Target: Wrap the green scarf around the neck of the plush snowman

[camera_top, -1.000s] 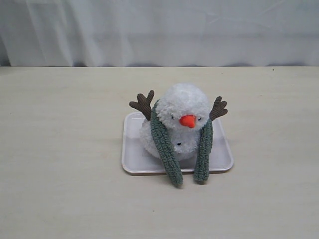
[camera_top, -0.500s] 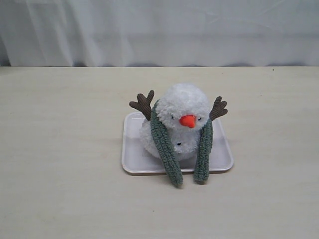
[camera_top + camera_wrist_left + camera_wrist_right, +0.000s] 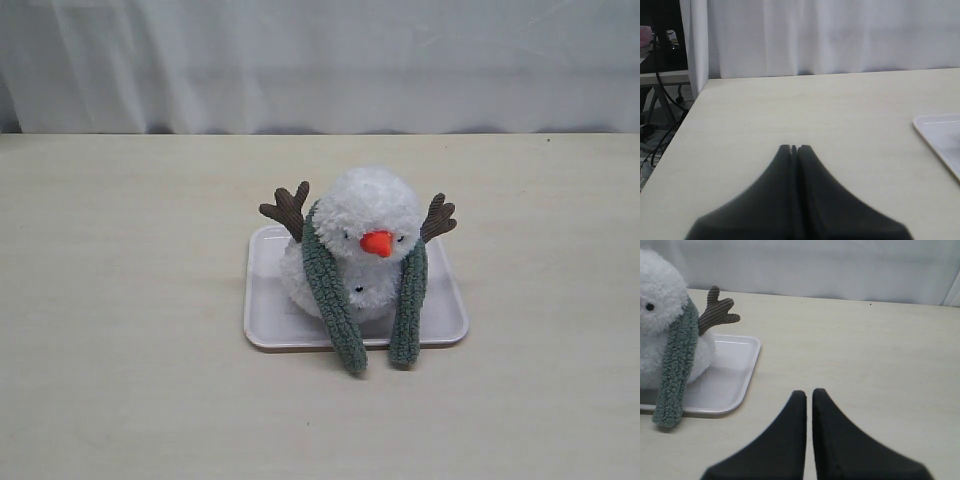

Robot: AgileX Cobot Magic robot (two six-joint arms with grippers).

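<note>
The plush snowman [image 3: 365,215] sits on a white tray [image 3: 262,300] in the middle of the table, its head tipped forward. The green scarf [image 3: 330,290] lies over its neck, both ends hanging down the front past the tray's near rim. The right wrist view shows one scarf end [image 3: 677,360] beside the snowman [image 3: 657,300]. Neither gripper appears in the exterior view. My left gripper [image 3: 794,148] is shut and empty over bare table. My right gripper [image 3: 808,392] has its fingers almost together, a thin slit between them, holding nothing, off to the side of the tray [image 3: 732,385].
A white curtain [image 3: 320,60] hangs behind the table's far edge. The left wrist view shows the table's side edge with cables and a stand [image 3: 660,100] beyond it, and a corner of the tray [image 3: 940,135].
</note>
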